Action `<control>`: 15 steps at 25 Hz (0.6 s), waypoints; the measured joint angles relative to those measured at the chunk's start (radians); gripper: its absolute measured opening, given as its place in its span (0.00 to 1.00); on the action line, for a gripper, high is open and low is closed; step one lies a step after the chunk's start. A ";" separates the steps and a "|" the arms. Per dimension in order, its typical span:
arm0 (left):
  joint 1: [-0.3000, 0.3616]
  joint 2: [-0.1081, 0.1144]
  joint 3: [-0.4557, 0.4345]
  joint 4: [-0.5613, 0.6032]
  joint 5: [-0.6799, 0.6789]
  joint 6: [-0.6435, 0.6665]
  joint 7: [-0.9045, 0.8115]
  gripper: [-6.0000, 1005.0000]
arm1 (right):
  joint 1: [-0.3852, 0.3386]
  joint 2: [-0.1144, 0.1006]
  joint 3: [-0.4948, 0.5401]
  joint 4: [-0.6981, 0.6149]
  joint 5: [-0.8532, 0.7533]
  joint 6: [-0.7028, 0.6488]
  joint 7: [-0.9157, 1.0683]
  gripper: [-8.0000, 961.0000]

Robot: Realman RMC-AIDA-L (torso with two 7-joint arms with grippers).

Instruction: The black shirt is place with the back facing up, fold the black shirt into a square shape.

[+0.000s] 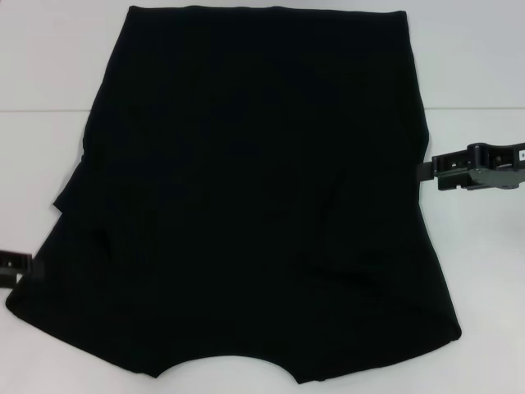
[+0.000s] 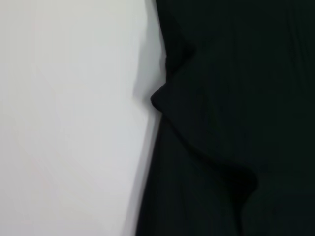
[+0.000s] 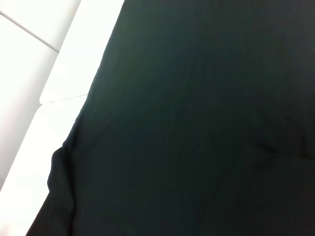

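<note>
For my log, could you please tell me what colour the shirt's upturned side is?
Plain black, with no lettering visible on the shirt; the head view shows it best.

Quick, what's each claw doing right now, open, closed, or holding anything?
Left claw: at the black shirt's left edge; open or closed cannot be told.
Right claw: at the shirt's right edge; cannot be told either.
</note>
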 joint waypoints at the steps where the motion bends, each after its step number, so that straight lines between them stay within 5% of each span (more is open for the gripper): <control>1: 0.003 -0.004 0.002 0.003 0.006 -0.010 0.019 0.59 | -0.002 0.000 0.000 0.000 0.000 -0.001 -0.001 0.63; 7: 0.024 -0.035 0.033 0.023 0.016 -0.093 0.081 0.59 | -0.013 -0.002 0.004 0.001 0.000 -0.004 -0.005 0.63; 15: 0.037 -0.040 0.046 0.022 0.018 -0.111 0.083 0.59 | -0.015 -0.002 0.005 0.001 0.001 -0.001 -0.007 0.63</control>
